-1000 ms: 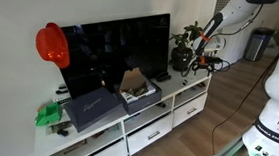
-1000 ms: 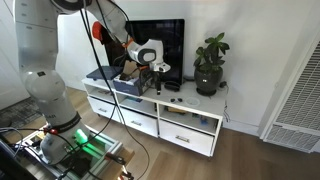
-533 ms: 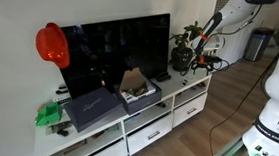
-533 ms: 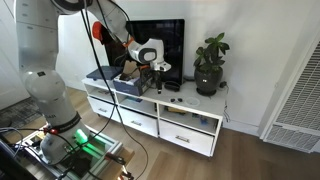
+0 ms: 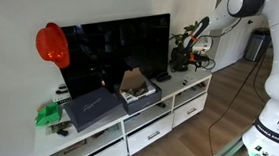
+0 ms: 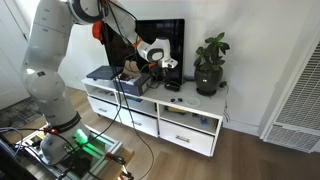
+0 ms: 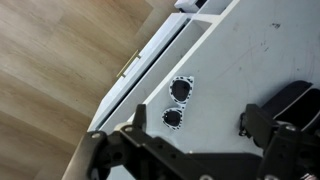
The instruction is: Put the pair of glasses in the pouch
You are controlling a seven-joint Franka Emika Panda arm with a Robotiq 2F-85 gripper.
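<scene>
In the wrist view the pair of glasses [image 7: 177, 103], dark lenses in a white patterned frame, lies on the white cabinet top [image 7: 235, 55]. A dark pouch [image 7: 292, 100] lies to its right at the frame edge. My gripper [image 7: 197, 135] is open and empty above the cabinet top. Its left finger [image 7: 140, 122] is just below the glasses and its right finger [image 7: 256, 124] is near the pouch. In both exterior views the gripper [image 5: 185, 56] [image 6: 163, 68] hovers over the cabinet top. A small dark item [image 6: 177, 98] lies below it, too small to identify.
A potted plant [image 6: 209, 62] stands on the cabinet end. A TV [image 5: 117, 52] is behind, with a red hat [image 5: 51, 43] on its corner. A dark case [image 5: 92, 109], an open box [image 5: 136, 88] and a green item [image 5: 48, 114] sit along the cabinet. Wooden floor [image 7: 60, 60] lies beyond the cabinet edge.
The arm has swung in over the cabinet top, bringing the gripper closer to the TV side and the plant. The glasses and pouch have not moved.
</scene>
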